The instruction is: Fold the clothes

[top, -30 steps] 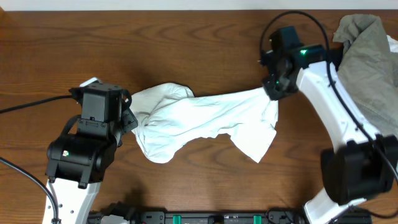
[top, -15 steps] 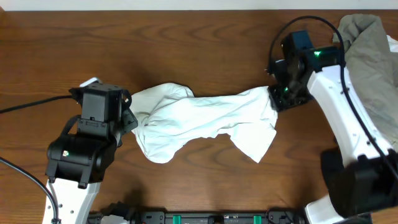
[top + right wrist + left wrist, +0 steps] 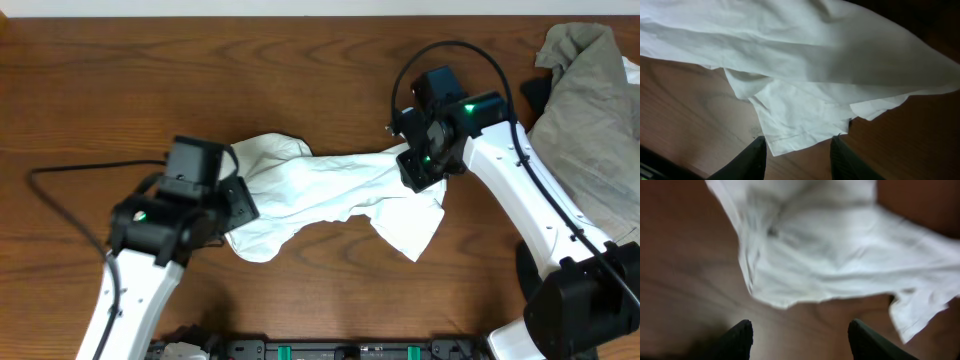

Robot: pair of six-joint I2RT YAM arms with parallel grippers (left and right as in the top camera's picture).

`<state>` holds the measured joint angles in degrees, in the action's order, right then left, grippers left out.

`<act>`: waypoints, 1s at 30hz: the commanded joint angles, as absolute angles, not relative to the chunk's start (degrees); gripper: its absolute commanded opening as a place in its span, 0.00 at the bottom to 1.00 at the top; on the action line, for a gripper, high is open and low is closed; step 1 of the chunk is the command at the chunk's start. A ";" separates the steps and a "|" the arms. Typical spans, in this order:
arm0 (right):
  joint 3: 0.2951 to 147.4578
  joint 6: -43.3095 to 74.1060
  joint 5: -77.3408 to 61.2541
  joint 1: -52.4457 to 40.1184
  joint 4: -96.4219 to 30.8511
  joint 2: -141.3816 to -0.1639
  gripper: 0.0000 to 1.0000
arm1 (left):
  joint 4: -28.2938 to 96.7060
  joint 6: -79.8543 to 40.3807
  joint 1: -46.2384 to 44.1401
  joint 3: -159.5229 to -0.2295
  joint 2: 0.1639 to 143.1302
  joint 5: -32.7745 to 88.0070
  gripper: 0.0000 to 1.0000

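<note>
moving well above the left side of the wooden tabletop (image 3: 150,80), the left hand (image 3: 800,325) has its jaws well apart, only bare wood between them, and holds nothing. just ahead lies the white t-shirt (image 3: 320,190), bunched into a long, rumpled band across the middle of the tabletop. one end is balled up by the left hand and the other fans into a loose flap under the right hand (image 3: 797,142). that hand's jaws also stand apart, with a stitched edge of the cloth lying by their tips, gripped by neither. the fabric looks thin, matte and limp: light to lift, soft, likely to sag and cling to itself rather than slide, and in no danger of breaking. no print shows on the upturned side. the best holds look to be the hem corners or shoulder seams, pinched through a single layer. farther off, at the far right corner, a grey-olive garment (image 3: 590,100) lies heaped, apart from the shirt.
</note>
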<state>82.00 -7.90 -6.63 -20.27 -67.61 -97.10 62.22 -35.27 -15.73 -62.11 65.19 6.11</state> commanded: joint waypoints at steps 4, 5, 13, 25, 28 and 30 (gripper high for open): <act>81.62 -7.11 -6.04 -20.43 -67.48 -97.21 0.40 | 59.61 -41.01 -18.70 -56.93 71.22 10.55 0.64; 81.62 -7.11 -6.04 -20.43 -67.48 -97.21 0.40 | 58.26 -41.04 -19.29 -56.38 72.10 11.51 0.64; 81.62 -7.11 -6.04 -20.43 -67.57 -97.21 0.40 | 50.70 -44.49 -23.68 -54.08 78.74 11.60 0.64; 81.62 -7.16 -5.98 -20.38 -68.01 -97.21 0.40 | 47.42 -51.90 -25.85 -53.67 85.82 12.51 0.64; 81.62 -7.16 -5.98 -20.38 -67.99 -97.21 0.40 | 45.95 -53.32 -25.85 -53.67 86.06 13.06 0.64; 81.62 -7.16 -5.96 -20.36 -67.99 -97.21 0.40 | 45.45 -54.08 -25.85 -53.67 86.06 13.04 0.64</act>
